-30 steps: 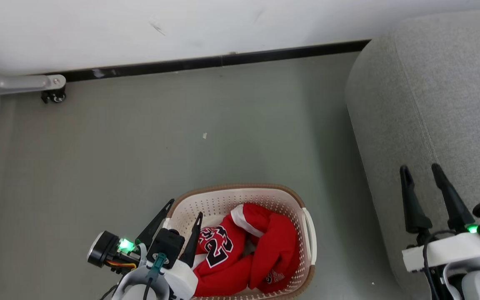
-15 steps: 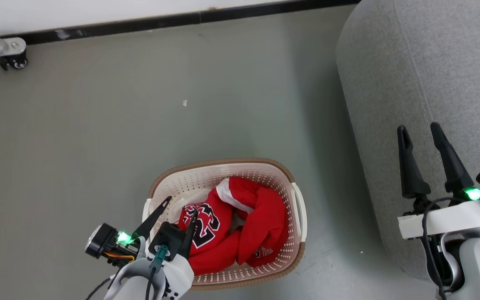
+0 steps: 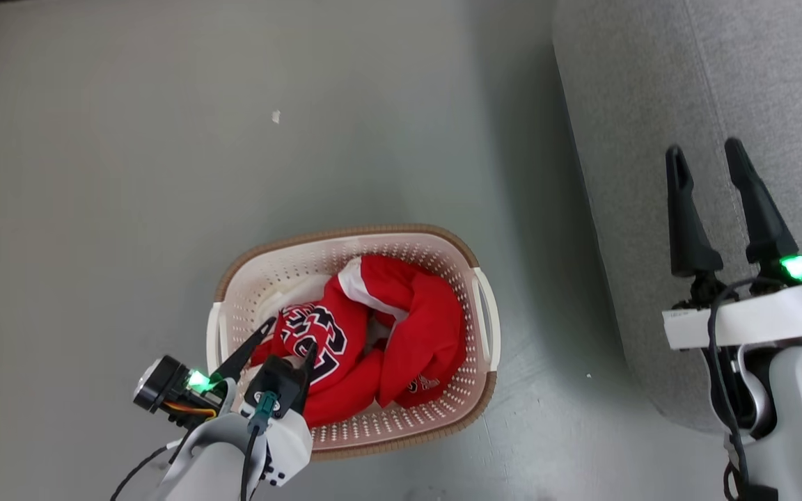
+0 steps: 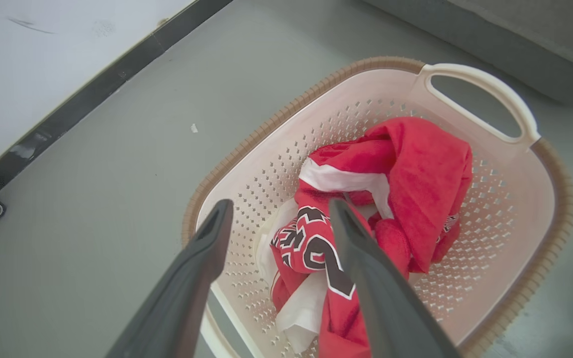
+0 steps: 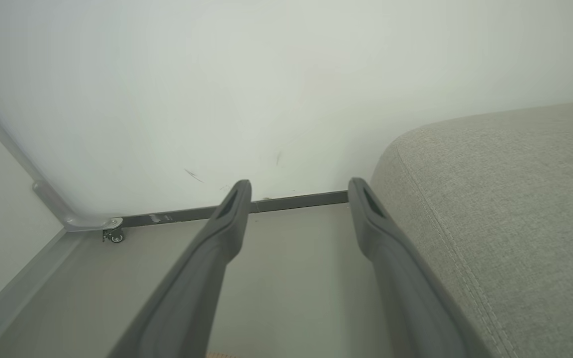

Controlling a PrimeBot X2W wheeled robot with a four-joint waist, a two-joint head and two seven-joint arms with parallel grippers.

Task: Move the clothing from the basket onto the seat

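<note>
Since 1.0 s ago: head camera tilted down. Left gripper [image 3: 292, 334] has gone from straddling the left rim of the basket [image 3: 345, 233] to sitting inside it. Its jaws are wide apart and hold nothing. One fingertip is over the numbered part of the clothing [image 3: 401, 334], the other by the perforated left wall. Clothing lies bunched in the basket, which stands on the floor [image 3: 129, 174] near the seat [image 3: 651, 104]. Right gripper [image 3: 704, 146] is spread wide and empty, near the seat's edge.

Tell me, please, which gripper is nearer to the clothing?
Left. The left gripper hangs open over the clothing inside the basket; the right gripper is open well off to the side, above the seat.
</note>
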